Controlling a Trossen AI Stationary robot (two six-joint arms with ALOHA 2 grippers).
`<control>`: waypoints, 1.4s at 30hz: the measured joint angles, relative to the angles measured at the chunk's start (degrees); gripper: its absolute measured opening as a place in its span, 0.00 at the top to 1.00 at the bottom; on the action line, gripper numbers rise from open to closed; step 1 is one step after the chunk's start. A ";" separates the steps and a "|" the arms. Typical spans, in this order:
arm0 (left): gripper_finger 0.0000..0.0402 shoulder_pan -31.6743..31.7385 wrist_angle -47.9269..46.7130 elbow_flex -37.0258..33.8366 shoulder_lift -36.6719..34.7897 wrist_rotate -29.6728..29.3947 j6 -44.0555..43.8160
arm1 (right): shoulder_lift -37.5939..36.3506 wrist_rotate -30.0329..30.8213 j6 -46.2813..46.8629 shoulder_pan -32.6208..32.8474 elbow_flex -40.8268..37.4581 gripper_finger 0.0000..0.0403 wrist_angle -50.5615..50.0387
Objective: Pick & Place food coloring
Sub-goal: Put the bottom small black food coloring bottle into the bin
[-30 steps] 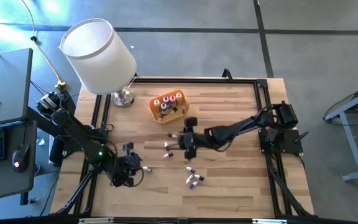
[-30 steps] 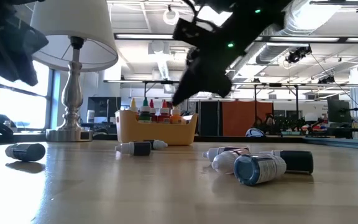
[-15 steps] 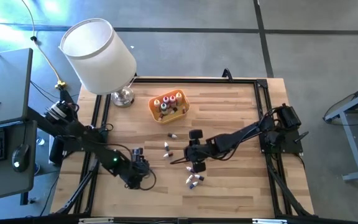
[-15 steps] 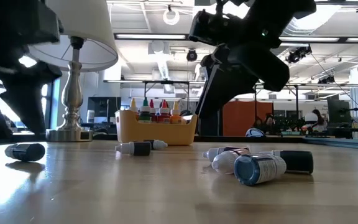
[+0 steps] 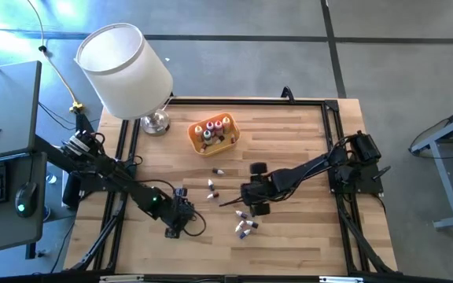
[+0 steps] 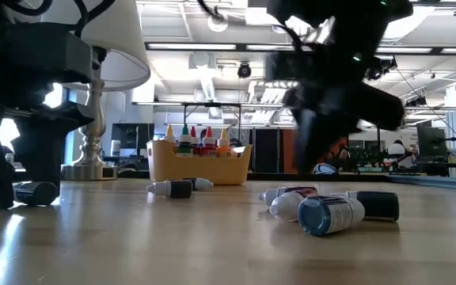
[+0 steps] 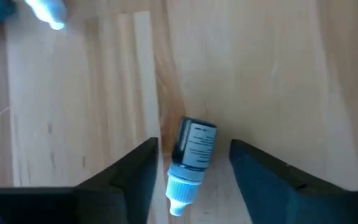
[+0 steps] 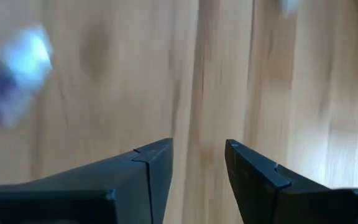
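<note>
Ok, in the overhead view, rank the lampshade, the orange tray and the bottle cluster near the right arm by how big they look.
1. lampshade, by far the largest.
2. orange tray.
3. bottle cluster, the smallest.
The lampshade stands nearer the camera, so its lead is exaggerated.

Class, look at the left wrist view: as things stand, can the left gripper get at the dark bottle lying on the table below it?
Probably yes. The left gripper is open, its fingers either side of the dark bottle without touching it, and nothing lies between them.

Bottle (image 7: pixel 192 154) between left pincer (image 7: pixel 194 163) fingers, on table (image 7: pixel 291 74)
</note>
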 joint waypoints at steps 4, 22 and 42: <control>0.65 0.40 0.99 -0.04 0.07 2.16 2.31 | -0.14 -0.25 10.57 0.00 0.00 0.66 -14.69; 0.80 12.77 -2.34 8.36 -2.22 -13.83 22.54 | -2.19 8.55 28.26 3.00 -0.55 0.68 -38.99; 0.79 45.90 1.61 12.66 -1.36 -1.81 28.86 | -2.19 8.87 19.64 -0.34 -0.55 0.68 -31.91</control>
